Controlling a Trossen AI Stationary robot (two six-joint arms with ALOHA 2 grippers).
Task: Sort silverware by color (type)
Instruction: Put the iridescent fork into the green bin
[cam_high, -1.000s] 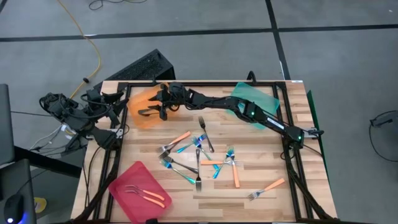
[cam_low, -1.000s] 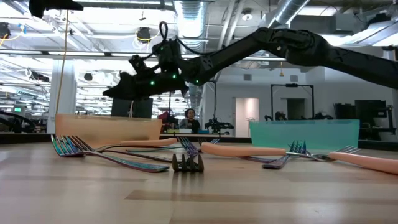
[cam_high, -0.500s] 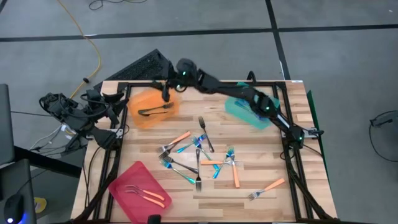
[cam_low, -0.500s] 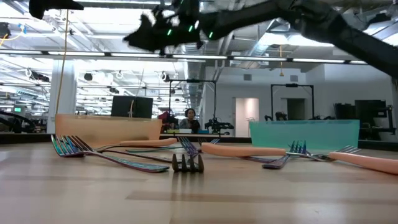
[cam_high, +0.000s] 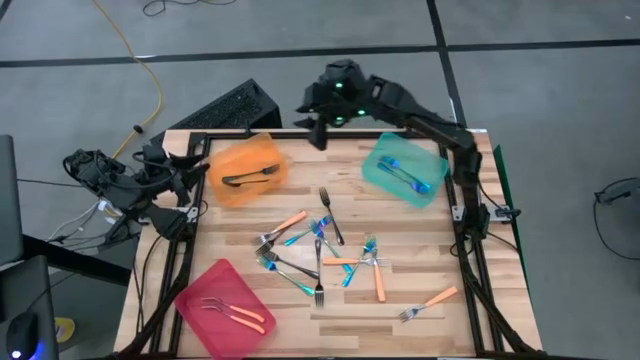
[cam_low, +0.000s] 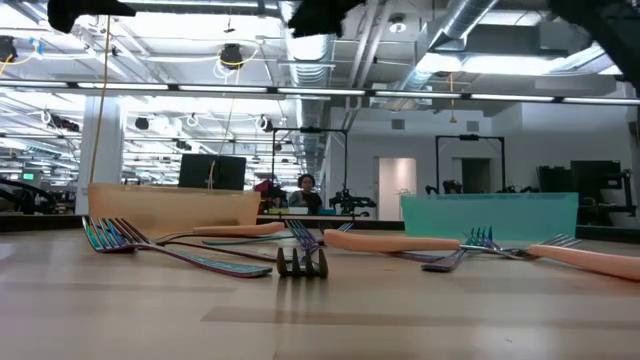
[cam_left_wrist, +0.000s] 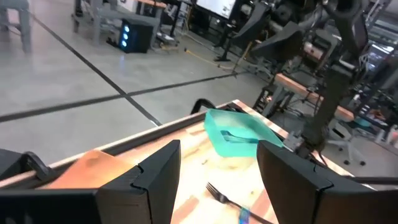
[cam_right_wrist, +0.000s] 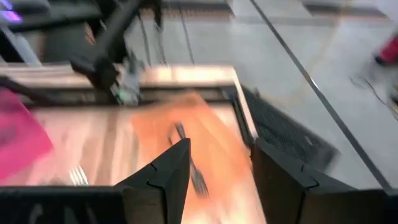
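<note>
Several forks with orange, blue or dark handles lie in a loose pile (cam_high: 320, 255) mid-table, and one orange-handled fork (cam_high: 428, 303) lies near the front right. A dark fork (cam_high: 250, 178) lies flat in the orange tray (cam_high: 232, 160). Blue forks (cam_high: 405, 175) lie in the teal tray (cam_high: 385, 160), and orange-handled forks (cam_high: 232, 312) in the pink tray (cam_high: 205, 290). My right gripper (cam_high: 318, 132) hangs high over the table's far edge, open and empty (cam_right_wrist: 221, 146). My left gripper (cam_left_wrist: 219, 149) waits open at the table's left edge.
A black frame (cam_high: 330, 133) runs along the table's edges. A dark keyboard-like object (cam_high: 225, 108) sits beyond the far left corner. Cables (cam_high: 95, 180) bunch up left of the table. Bare wood (cam_high: 440, 240) shows right of the pile.
My right gripper has risen steeply from just over the orange tray and swung toward the table's far edge and right, tipping up nearer to level. The dark fork stays lying in the orange tray.
</note>
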